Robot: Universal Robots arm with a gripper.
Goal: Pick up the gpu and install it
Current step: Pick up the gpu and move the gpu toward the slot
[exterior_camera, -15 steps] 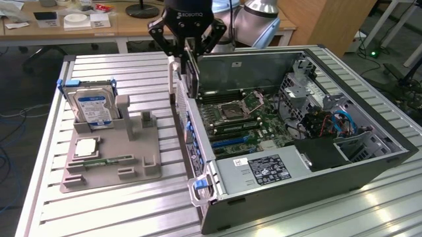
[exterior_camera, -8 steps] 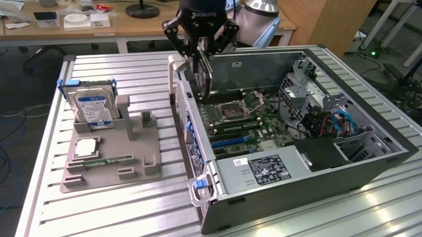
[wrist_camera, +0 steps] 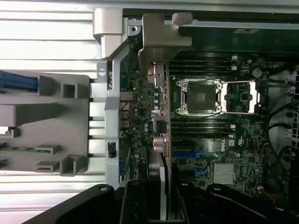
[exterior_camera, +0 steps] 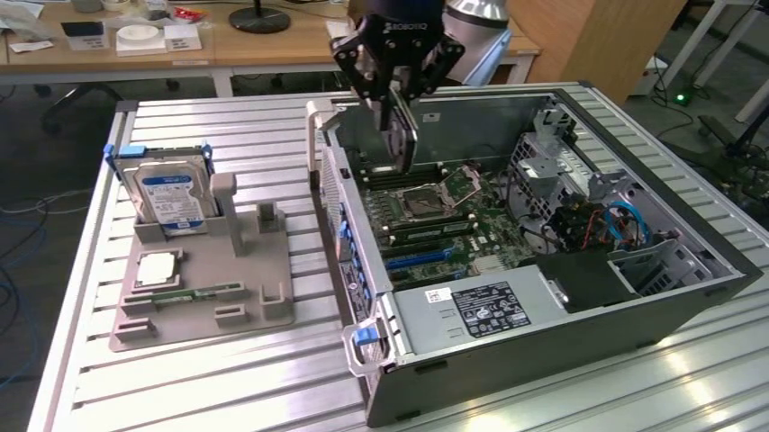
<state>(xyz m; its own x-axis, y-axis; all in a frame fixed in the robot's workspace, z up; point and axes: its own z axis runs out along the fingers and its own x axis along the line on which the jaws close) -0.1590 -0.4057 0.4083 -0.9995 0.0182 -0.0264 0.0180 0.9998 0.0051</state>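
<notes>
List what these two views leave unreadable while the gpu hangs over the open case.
1. Exterior view: whether the lower edge of the gpu touches the motherboard; the card's own body hides it.
2. Wrist view: where the jaws grip the card, cut off by the picture edge; also its faces, because it is seen edge-on.
3. Exterior view: the print on the hard drive label is too small to read.

An open computer case (exterior_camera: 709, 261) lies on the slatted table (exterior_camera: 240, 387), on the exterior view's right. Just beside it on the left sits a holder tray (exterior_camera: 229, 270), with a hard drive (exterior_camera: 168, 198) upright at its far end, a processor chip (exterior_camera: 157, 267) flat in the middle and a memory stick (exterior_camera: 193, 294) in front of that. Inside the case, the power supply (exterior_camera: 481, 306) fills the near end. The gpu (exterior_camera: 401, 135) hangs edge-on in the gripper (exterior_camera: 397, 90), above the motherboard (exterior_camera: 445, 225) and beside the processor socket (exterior_camera: 430, 196). A desk (exterior_camera: 240, 49) stands behind.
</notes>
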